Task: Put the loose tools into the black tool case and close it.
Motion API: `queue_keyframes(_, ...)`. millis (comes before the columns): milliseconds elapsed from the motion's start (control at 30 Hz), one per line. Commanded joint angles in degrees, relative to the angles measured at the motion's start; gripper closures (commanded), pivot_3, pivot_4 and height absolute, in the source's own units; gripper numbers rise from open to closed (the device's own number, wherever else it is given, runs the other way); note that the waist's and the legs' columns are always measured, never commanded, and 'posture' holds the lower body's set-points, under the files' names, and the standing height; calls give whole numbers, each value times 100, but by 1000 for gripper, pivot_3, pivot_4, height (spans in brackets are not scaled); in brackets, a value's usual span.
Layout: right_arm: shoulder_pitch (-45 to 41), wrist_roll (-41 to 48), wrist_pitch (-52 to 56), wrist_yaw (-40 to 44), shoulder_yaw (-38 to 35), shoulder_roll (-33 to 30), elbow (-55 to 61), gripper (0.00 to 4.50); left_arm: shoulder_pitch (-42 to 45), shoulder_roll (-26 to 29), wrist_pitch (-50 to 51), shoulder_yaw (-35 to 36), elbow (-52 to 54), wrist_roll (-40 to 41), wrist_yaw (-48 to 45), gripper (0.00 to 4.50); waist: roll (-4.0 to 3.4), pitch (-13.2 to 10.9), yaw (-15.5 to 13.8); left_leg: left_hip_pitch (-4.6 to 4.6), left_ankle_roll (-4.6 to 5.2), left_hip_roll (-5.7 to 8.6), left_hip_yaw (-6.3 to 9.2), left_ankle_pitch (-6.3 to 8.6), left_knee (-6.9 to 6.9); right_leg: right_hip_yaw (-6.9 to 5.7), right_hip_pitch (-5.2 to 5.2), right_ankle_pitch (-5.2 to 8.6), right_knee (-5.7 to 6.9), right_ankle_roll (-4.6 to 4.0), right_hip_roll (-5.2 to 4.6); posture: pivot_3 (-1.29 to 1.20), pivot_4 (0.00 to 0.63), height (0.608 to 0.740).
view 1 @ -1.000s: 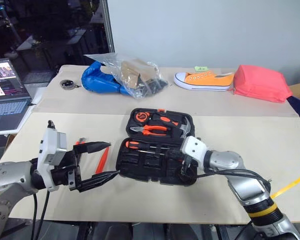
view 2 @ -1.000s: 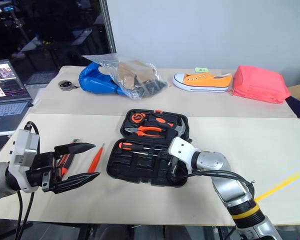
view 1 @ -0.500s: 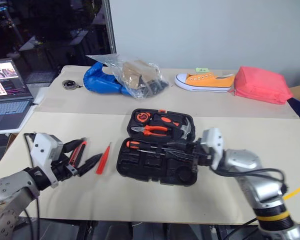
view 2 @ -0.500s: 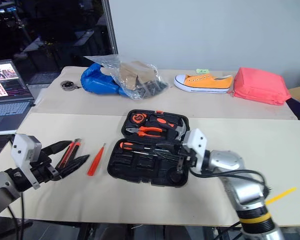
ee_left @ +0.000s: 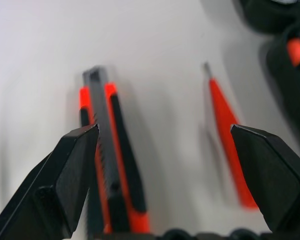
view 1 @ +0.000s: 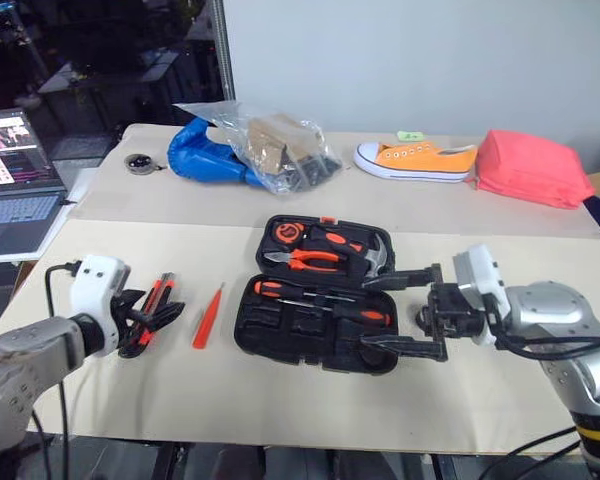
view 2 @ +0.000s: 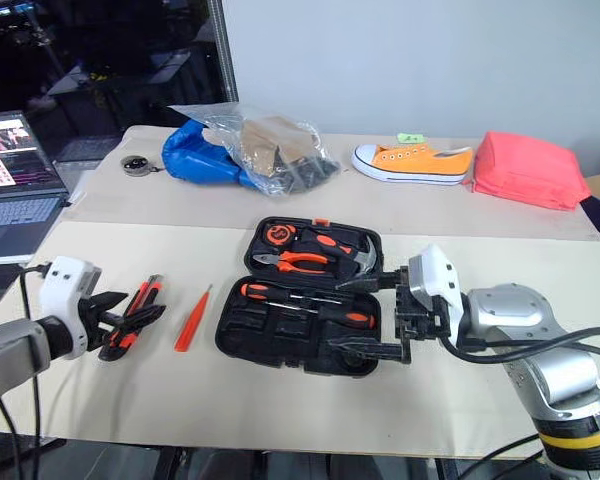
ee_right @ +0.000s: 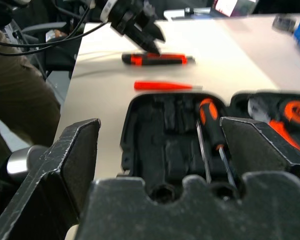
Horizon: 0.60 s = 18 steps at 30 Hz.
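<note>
Left eye view: the black tool case (view 1: pixel 315 320) lies open at the desk (view 1: pixel 280 400) centre, with no readable writing. Its far half holds pliers (view 1: pixel 305 260), a hammer (view 1: pixel 365 255) and a tape measure (view 1: pixel 283 233); its near half holds two screwdrivers (view 1: pixel 320 297). At its 9 o'clock lie one slim orange tool (view 1: pixel 208 316) and one utility knife (view 1: pixel 155 305).

Left wrist view: the left tool (ee_left: pixel 165 165) gapes wide and empty over the knife.

Right wrist view: the right tool (ee_right: pixel 162 150) spreads wide and empty above the case.

Beige table (view 1: pixel 540 400), pale wall (view 1: pixel 410 60), possibly dark window (view 1: pixel 90 60) behind.
</note>
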<state>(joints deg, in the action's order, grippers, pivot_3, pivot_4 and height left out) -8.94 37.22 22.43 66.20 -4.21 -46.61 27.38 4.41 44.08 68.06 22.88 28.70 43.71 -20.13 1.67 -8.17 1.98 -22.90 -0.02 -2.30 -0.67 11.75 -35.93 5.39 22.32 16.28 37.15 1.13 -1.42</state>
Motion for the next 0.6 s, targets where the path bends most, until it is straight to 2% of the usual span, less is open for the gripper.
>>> queue_keyframes(33,244,-23,-408,107,-379,-73,350,24,421,-352,678,-345,474,302,435,0,0,0,-8,-2,0,6,3,0,-2,-1,0,0,0,3,-1,0,150,740)
queue_keyframes(167,463,-74,-543,89,-537,-117,392,24,586,-1051,1369,-792,693,-59,1253,0,0,0,29,-1,0,31,4,0,-7,7,-6,-6,-1,20,-11,0,150,740)
queue_keyframes(267,511,-109,-566,71,-592,-145,409,24,553,-1306,1562,-1010,776,-381,1623,0,2,-1,41,1,0,35,8,0,-11,11,-8,-8,1,22,-10,0,150,740)
queue_keyframes(367,574,-81,-533,23,-685,-212,461,0,413,-1284,1606,-1267,848,-675,1776,648,0,1,36,6,-3,35,18,-2,-12,9,-11,-10,5,20,-3,0,150,740)
queue_keyframes(600,629,-94,-499,-56,-743,-293,491,0,166,-1291,1249,-1552,771,-1073,1652,3117,-9,6,25,10,-4,41,17,-3,-13,13,-17,-9,3,21,-6,0,150,740)
